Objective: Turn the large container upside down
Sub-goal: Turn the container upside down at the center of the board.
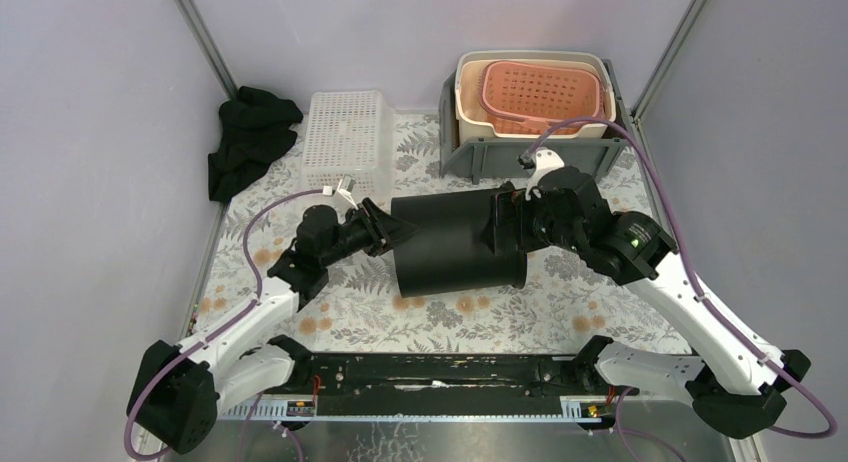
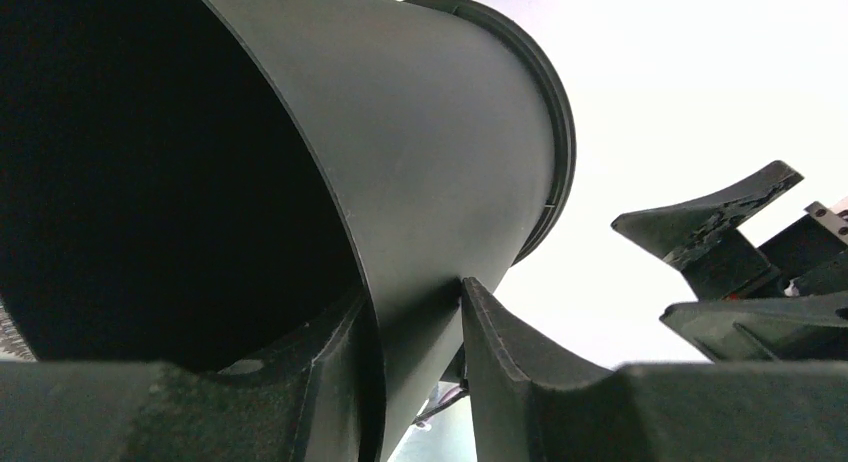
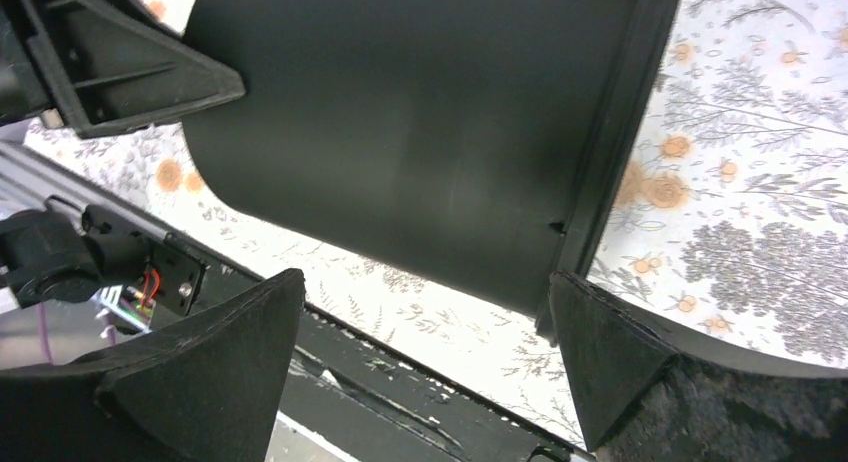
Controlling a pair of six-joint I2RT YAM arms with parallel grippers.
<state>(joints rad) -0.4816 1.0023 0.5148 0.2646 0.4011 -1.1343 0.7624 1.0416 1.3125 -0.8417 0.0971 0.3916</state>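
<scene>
Black container (image 1: 455,247) lies on its side mid-table (image 1: 560,312), flanged rim to the right. Left claw (image 1: 393,232) is at its left end, fingers straddling the wall with slack, partly spread and not clamped. Right claw (image 1: 497,230) is at the rim end, spread wide, gripping nothing. The grey bin (image 1: 470,157) is just behind, the white basket (image 1: 347,132) back-left. Bare tabletop in front up to the black rail (image 1: 430,367).

The top view looks down from behind over the whole table (image 1: 340,317). Both wrist views sit close against the container (image 1: 455,247): left along its wall, right down across its side onto the table. All three share it.
</scene>
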